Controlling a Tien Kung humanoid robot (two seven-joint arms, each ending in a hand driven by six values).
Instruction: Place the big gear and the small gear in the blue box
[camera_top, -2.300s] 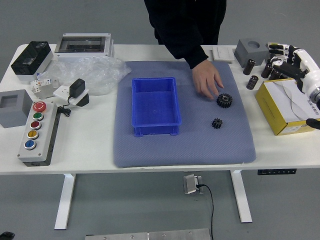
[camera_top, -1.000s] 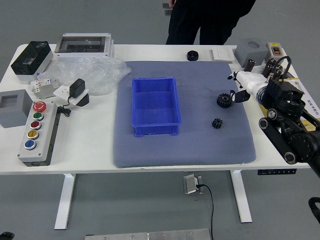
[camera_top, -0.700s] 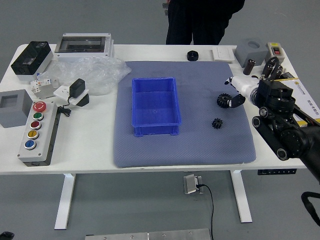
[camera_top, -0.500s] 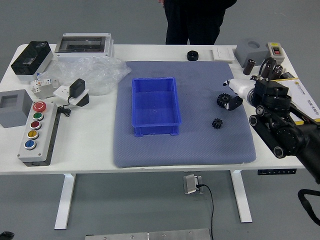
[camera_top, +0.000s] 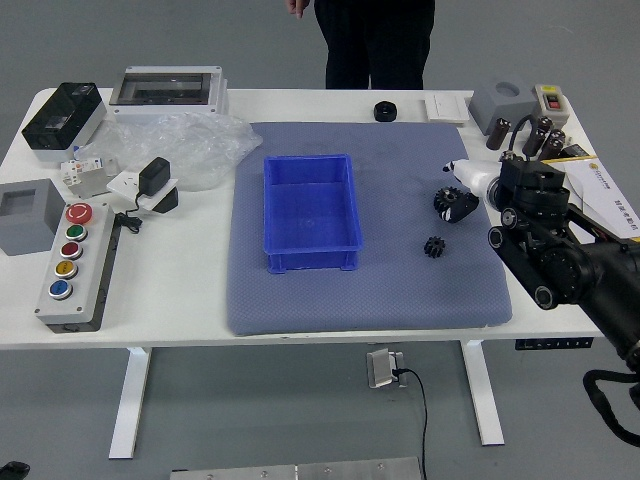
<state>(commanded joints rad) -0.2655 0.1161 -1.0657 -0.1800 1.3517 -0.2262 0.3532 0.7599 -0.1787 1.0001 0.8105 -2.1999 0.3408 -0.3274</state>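
Observation:
My right hand (camera_top: 453, 190) reaches in from the right with its fingers spread, over the big gear (camera_top: 441, 199) on the blue mat. Its dark thumb and white fingers stand around the gear and cover part of it; whether they touch it I cannot tell. The small gear (camera_top: 434, 246) lies on the mat just nearer the table's front. Left of both gears stands the blue box (camera_top: 313, 205), with nothing inside. Only a small black part of my left arm (camera_top: 14, 472) shows at the lower left corner.
Behind the mat lies a black round part (camera_top: 385, 111). A person stands at the far side, one hand (camera_top: 298, 6) off the table. Dark cylinders (camera_top: 498, 133) and a yellow box (camera_top: 600, 195) are at right; a button panel (camera_top: 76, 265) is at left.
The person's hand has left the mat and the person has stepped back. My right arm has come in leftward from the right edge to the big gear. Both gears remain in place.

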